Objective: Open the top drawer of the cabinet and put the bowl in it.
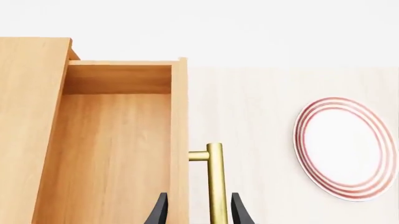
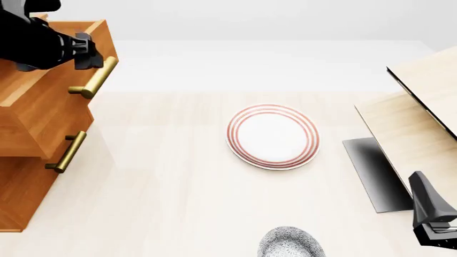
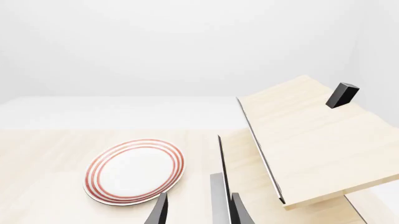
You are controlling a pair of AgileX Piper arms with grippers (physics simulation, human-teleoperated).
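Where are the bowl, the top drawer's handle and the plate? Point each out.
bowl (image 2: 288,242): front view, speckled rim at the bottom edge.
top drawer handle (image 1: 215,182): left wrist view, middle of the brass bar.
plate (image 2: 272,136): front view, white centre inside the red rings.

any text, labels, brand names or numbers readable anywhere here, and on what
None: no words, numbers, brands or signs show in any view.
The plate has only red rings, no lettering.
The bowl has a speckled pattern, no text.
The cabinet, the top drawer and its brass handle are plain.
The pale wooden unit is unmarked.
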